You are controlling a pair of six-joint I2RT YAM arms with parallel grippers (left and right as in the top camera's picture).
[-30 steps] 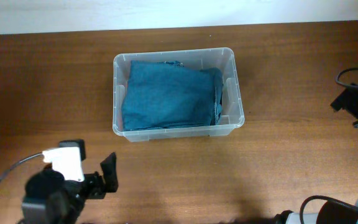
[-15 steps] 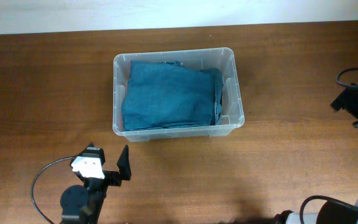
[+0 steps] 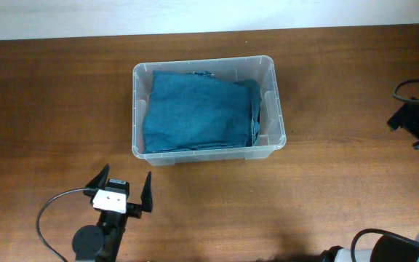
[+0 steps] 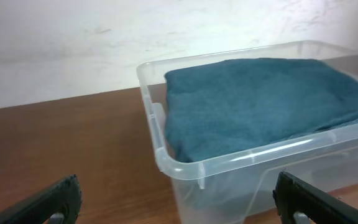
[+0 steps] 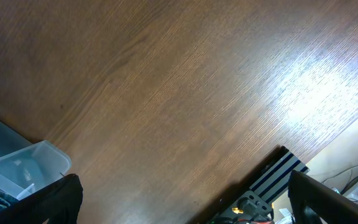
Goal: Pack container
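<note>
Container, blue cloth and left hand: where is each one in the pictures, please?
container (image 3: 209,154), overhead view, on its front wall.
blue cloth (image 3: 198,109), overhead view, middle of its folded top.
left hand (image 3: 127,175), overhead view, midway between its open fingertips.

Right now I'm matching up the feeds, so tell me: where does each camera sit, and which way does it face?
Overhead: above the table, looking straight down on the container holding blue cloth; left hand shows near the bottom.
Left wrist: low, facing the container's corner; its fingers flank the bottom corners.
Right wrist: right hand angled down at table; fingers likewise.
Shared: both wrist views catch the container.
</note>
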